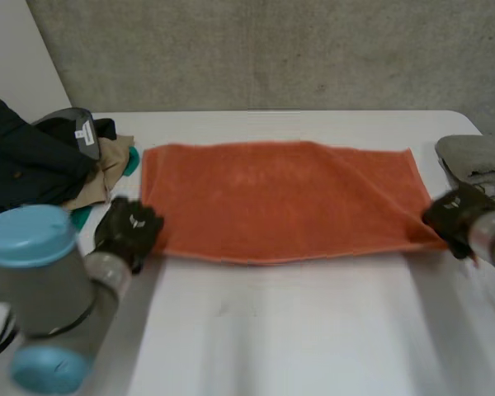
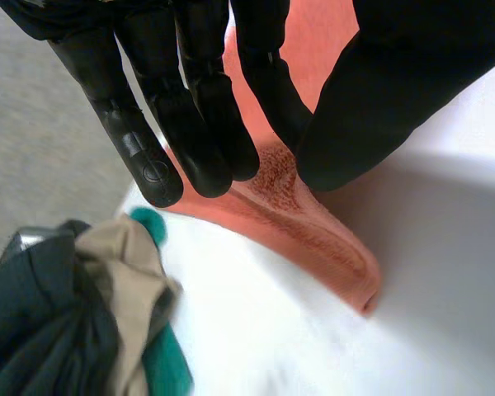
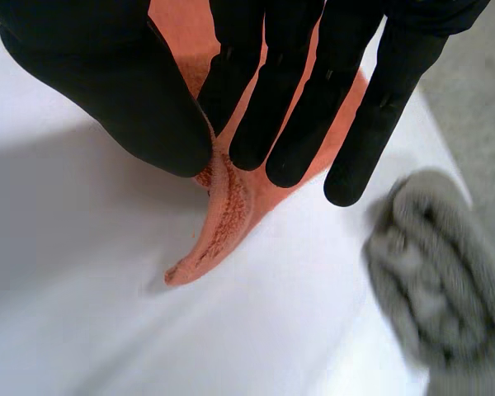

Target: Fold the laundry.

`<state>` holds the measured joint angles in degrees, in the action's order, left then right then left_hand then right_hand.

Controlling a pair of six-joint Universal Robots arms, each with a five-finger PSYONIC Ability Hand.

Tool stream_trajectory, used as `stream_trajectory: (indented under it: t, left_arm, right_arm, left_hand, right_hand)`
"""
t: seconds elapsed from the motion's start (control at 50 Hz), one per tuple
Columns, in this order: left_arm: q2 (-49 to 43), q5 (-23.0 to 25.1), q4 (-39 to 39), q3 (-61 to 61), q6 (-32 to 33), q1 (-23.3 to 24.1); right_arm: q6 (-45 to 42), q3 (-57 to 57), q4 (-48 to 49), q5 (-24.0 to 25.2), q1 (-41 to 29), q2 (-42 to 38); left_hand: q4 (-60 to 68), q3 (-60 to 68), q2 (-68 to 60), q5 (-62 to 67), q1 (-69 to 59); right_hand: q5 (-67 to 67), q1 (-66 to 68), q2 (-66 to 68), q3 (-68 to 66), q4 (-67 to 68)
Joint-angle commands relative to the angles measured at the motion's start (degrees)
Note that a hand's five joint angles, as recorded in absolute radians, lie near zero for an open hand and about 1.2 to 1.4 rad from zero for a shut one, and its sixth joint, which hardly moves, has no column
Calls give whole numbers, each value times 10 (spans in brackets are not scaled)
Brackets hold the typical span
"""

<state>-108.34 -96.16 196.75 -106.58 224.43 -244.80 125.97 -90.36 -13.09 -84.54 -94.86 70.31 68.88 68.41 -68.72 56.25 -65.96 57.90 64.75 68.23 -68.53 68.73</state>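
The orange towel [image 1: 280,202] is laid 9-to-3 o'clock. Its near corners are pinched by the left robot hand [image 1: 128,229] and right robot hand [image 1: 450,214].

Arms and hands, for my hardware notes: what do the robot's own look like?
The left arm and right arm are grey tubes; the left shows light-blue caps. The left hand and right hand are black, thick-fingered, each with a small white mark on its back.

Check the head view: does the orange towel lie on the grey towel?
No, the orange towel's near edge is held up off the white table, apart from the grey towel.
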Motion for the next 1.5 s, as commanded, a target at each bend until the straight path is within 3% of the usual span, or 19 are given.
stream_trajectory:
  t: [0.02,0.08,0.16,0.48,0.7,0.74,0.76,0.78,0.82,0.84,0.86,0.98,1.06,1.14,1.2,1.34,1.4,1.5]
  left_arm:
    - [141,3,-186,-114,80,-2]
    - [159,6,-204,-109,87,-1]
    - [133,6,-166,-65,87,2]
    - [-235,-35,-10,353,89,32]
    - [-390,-58,19,565,113,36]
    - [-401,-58,22,581,116,37]
    - [-405,-58,27,588,116,37]
    - [-410,-58,37,594,115,40]
    - [-411,-60,50,594,117,44]
    - [-411,-61,56,593,117,47]
    - [-409,-63,63,592,117,54]
    - [-384,-68,65,548,111,93]
    - [-326,-68,65,489,104,100]
    - [-268,-65,65,416,78,103]
    - [-201,-61,65,339,22,100]
    - [-113,-12,62,236,-121,96]
    - [-91,3,62,201,-168,94]
    - [-79,6,62,169,-190,86]
  right_arm:
    - [-154,-102,-88,-2,64,103]
    - [-156,-111,-99,7,78,109]
    - [-152,-102,-92,24,77,105]
    - [-59,89,213,14,12,-132]
    - [-59,198,382,10,-6,-273]
    - [-58,207,396,5,-9,-286]
    - [-56,212,410,-4,-12,-293]
    - [-53,214,417,-12,-15,-296]
    - [-50,214,429,-21,-19,-298]
    - [-42,213,436,-27,-23,-298]
    - [-34,212,436,-30,-26,-296]
    - [68,168,410,-29,-22,-237]
    - [131,128,317,-25,-17,-157]
    - [183,86,215,15,9,-105]
    - [203,43,149,82,51,-81]
    - [197,-7,139,148,108,-68]
    - [196,-12,150,150,122,-73]
    - [189,-12,192,142,125,-98]
  left_hand:
    - [111,116,-113,138,-140]
    - [111,116,-113,138,-140]
    - [111,116,-113,138,-140]
    - [111,116,-113,138,-140]
    - [111,116,-113,138,-140]
    - [111,116,-113,138,-140]
    - [111,116,-113,138,-140]
    - [-62,-57,60,-35,33]
    - [-380,-375,378,-353,351]
    - [-543,-538,541,-517,514]
    - [-570,-565,568,-543,540]
    - [-589,-584,587,-562,560]
    - [-589,-584,587,-562,560]
    - [-589,-584,587,-562,560]
    - [-589,-584,587,-562,560]
    - [-589,-584,587,-562,560]
    - [-589,-584,587,-562,560]
    - [-588,-584,587,-562,559]
  right_hand:
    - [121,153,118,-115,113]
    - [121,153,118,-115,113]
    - [121,153,118,-115,113]
    - [121,153,118,-115,113]
    - [121,153,118,-115,113]
    - [30,61,27,-24,22]
    - [-166,-134,-169,172,-174]
    - [-338,-306,-341,344,-346]
    - [-579,-547,-582,585,-587]
    - [-579,-547,-582,585,-587]
    - [-579,-547,-582,585,-587]
    - [-579,-547,-582,585,-587]
    - [-579,-547,-582,585,-587]
    - [-579,-547,-582,585,-587]
    - [-541,-510,-545,548,-550]
    - [-440,-409,-444,447,-449]
    - [-433,-402,-437,440,-442]
    - [-413,-382,-417,420,-422]
